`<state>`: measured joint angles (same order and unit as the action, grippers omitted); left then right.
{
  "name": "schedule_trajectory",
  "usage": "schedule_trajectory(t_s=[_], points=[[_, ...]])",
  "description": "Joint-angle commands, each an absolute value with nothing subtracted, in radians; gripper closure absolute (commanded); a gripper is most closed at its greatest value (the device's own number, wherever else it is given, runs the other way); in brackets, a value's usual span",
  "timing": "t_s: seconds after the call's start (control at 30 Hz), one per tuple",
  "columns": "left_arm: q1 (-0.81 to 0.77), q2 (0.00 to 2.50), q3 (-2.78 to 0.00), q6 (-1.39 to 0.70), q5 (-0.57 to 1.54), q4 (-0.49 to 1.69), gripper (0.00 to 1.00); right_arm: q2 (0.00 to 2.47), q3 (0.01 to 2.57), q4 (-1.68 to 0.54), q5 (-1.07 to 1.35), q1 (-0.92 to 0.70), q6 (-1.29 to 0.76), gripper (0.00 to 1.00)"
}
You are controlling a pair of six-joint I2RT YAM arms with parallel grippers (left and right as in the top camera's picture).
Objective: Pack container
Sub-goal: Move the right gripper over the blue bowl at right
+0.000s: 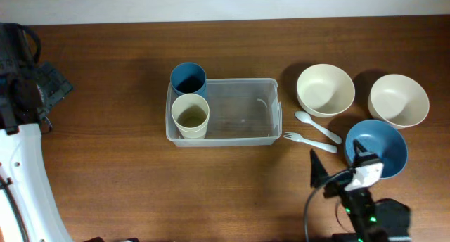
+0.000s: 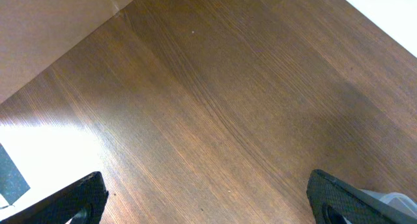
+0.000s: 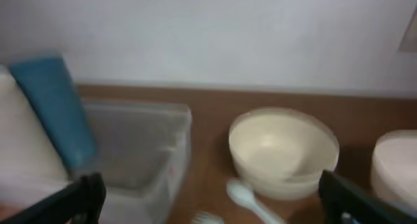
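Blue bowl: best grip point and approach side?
Take the blue bowl by its rim, from straight above, one finger inside and one outside. It sits upright, open side up, and looks too wide to span whole, so the thin rim is likely the only edge the fingers can close on.

Blue cup (image 1: 188,78), cream cup (image 1: 190,115), 2 cream bowls (image 1: 325,89) (image 1: 399,100), blue bowl (image 1: 388,138), spoon (image 1: 316,126), fork (image 1: 309,141)

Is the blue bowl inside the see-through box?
No, the blue bowl sits on the table, off to the right of the container.
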<state>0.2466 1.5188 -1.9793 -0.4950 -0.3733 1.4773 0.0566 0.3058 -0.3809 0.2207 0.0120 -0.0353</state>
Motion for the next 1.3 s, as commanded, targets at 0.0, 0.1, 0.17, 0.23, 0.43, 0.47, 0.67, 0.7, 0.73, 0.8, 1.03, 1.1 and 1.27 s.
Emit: schedule_trajectory(t_s=[0.0,0.1,0.17,0.23,0.43,0.47,0.67,0.7,0.73,0.8,1.03,1.1,1.27], points=[[0.251,1.524,-1.975,-0.508,-0.369,1.481,0.00,0.184,0.571,-0.549,0.224,0.007,-0.027,0.01],[0.251,1.524,-1.975,-0.508,-0.369,1.481,0.00,0.329,0.817,-0.746,0.252,0.007,-0.026,0.01],[0.251,1.524,-1.975,-0.508,-0.369,1.481,0.00,0.384,0.910,-0.785,0.279,0.007,-0.047,0.01],[0.251,1.524,-1.975,-0.508,-0.369,1.481,0.00,0.414,0.965,-0.820,0.344,0.007,-0.072,0.02],[0.251,1.524,-1.975,-0.508,-0.369,1.481,0.00,0.440,0.995,-0.812,0.433,0.007,-0.071,0.01],[0.251,1.524,-1.975,-0.508,-0.369,1.481,0.00,0.453,0.995,-0.813,0.413,0.007,-0.073,0.01],[0.251,1.524,-1.975,-0.508,-0.369,1.481,0.00,0.653,1.047,-0.934,0.062,0.007,-0.279,0.01],[0.251,1.524,-1.975,-0.508,-0.369,1.481,0.00,0.719,1.076,-0.972,0.024,0.007,-0.299,0.01],[0.251,1.524,-1.975,-0.508,-0.369,1.481,0.00,0.778,1.105,-1.000,0.007,0.007,-0.298,0.01],[0.251,1.524,-1.975,-0.508,-0.369,1.481,0.00,0.897,1.173,-1.062,-0.024,0.007,-0.298,0.01],[0.251,1.524,-1.975,-0.508,-0.369,1.481,0.00,1.320,1.470,-1.247,-0.079,0.030,-0.298,0.01],[0.251,1.524,-1.975,-0.508,-0.369,1.481,0.00,1.390,1.506,-1.245,-0.052,0.056,-0.298,0.01],[0.251,1.524,-1.975,-0.508,-0.369,1.481,0.00,1.503,1.502,-1.245,-0.022,0.196,-0.343,0.01]])
